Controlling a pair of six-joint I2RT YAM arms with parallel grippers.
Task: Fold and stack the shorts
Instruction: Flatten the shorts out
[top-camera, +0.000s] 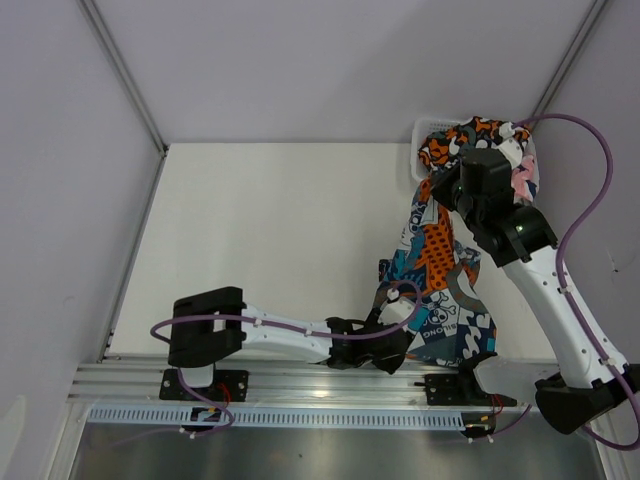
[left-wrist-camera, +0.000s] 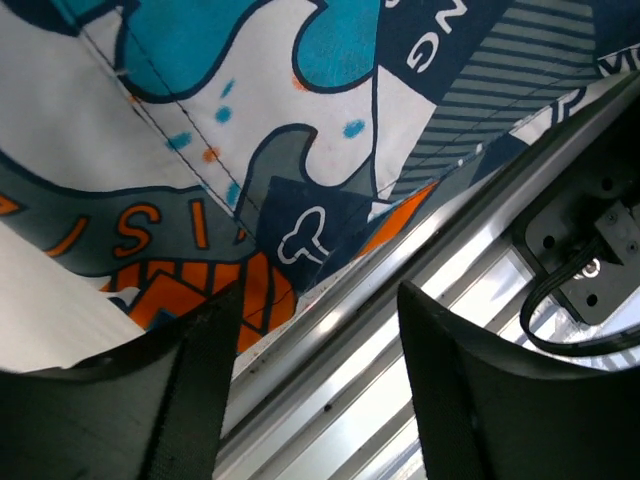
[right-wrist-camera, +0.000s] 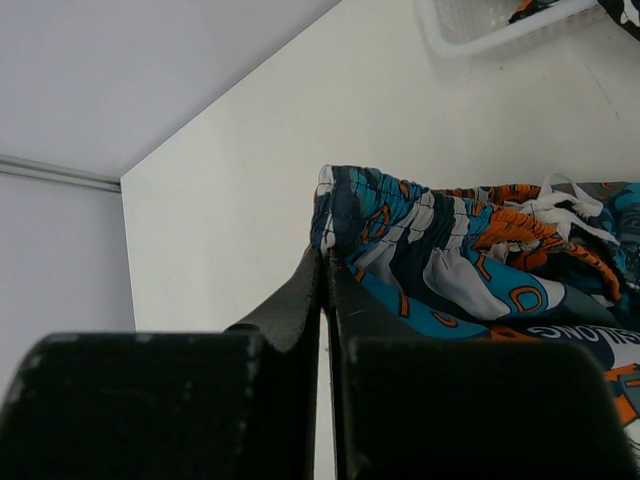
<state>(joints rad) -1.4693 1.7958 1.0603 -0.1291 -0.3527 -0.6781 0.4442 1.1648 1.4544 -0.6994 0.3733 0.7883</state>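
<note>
Camouflage shorts (top-camera: 472, 133) and pink shorts (top-camera: 523, 176) are heaped in the basket (top-camera: 424, 131); blue patchwork shorts (top-camera: 440, 255) are pinched in the right pincer (right-wrist-camera: 325, 290), while the left pincer (left-wrist-camera: 320, 305) is spread.

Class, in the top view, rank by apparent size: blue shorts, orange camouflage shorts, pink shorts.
1. Blue shorts.
2. Orange camouflage shorts.
3. Pink shorts.
The last two are partly hidden by the right arm, so their order is unsure.

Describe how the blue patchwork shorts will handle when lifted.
Probably floppy: the patchwork shorts drape in folds from the right gripper. Likely light, since a waistband pinch holds them. The hem may drag across the table.
</note>
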